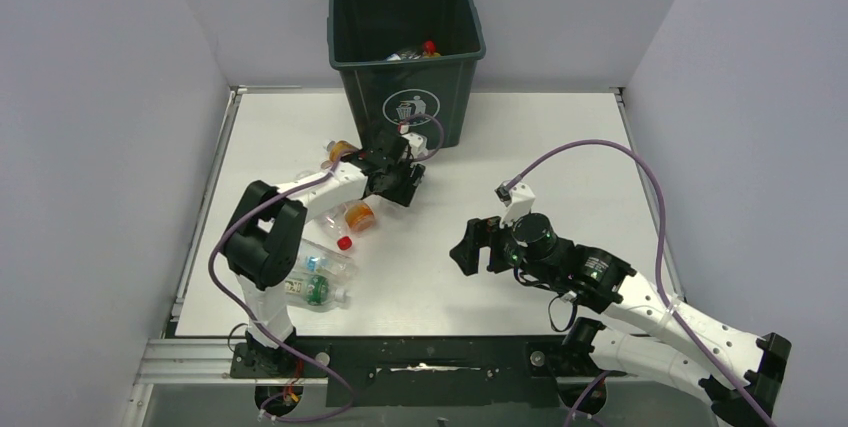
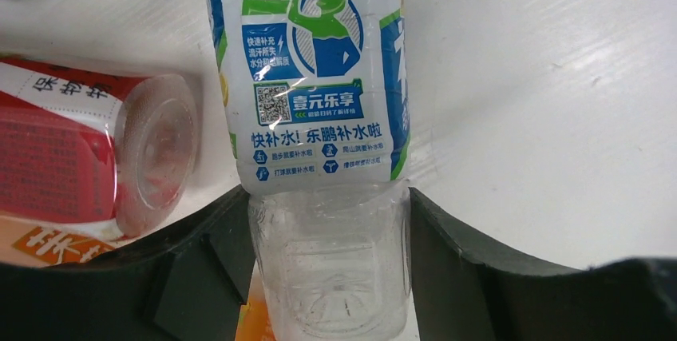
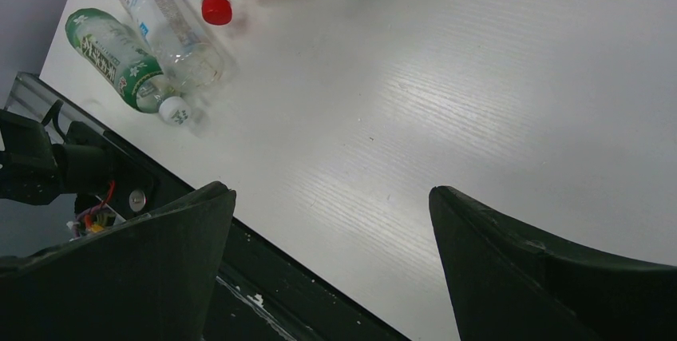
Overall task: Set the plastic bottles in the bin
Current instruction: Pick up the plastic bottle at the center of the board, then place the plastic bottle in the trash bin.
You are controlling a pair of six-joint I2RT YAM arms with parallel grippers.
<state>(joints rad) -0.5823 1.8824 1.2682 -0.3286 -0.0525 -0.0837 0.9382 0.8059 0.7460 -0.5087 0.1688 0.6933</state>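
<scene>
My left gripper (image 2: 327, 197) is shut on the clear base of a plastic bottle (image 2: 315, 101) with a blue, green and white label, both fingers pressed against its sides. From above, this gripper (image 1: 395, 182) sits low on the table just in front of the dark green bin (image 1: 410, 97), which holds bottles (image 1: 420, 50). A red-labelled bottle (image 2: 72, 157) lies to the left of the held one. More bottles lie near the left arm: an orange one (image 1: 358, 215), a clear one (image 1: 325, 262) and a green-labelled one (image 1: 315, 292). My right gripper (image 3: 329, 191) is open and empty.
The right gripper (image 1: 470, 247) hovers over bare table at centre right. In its view the green-labelled bottle (image 3: 116, 57), a clear bottle (image 3: 168, 29) and a red cap (image 3: 215, 9) lie at the upper left, near the table's black front rail (image 3: 263, 277). Grey walls enclose the table.
</scene>
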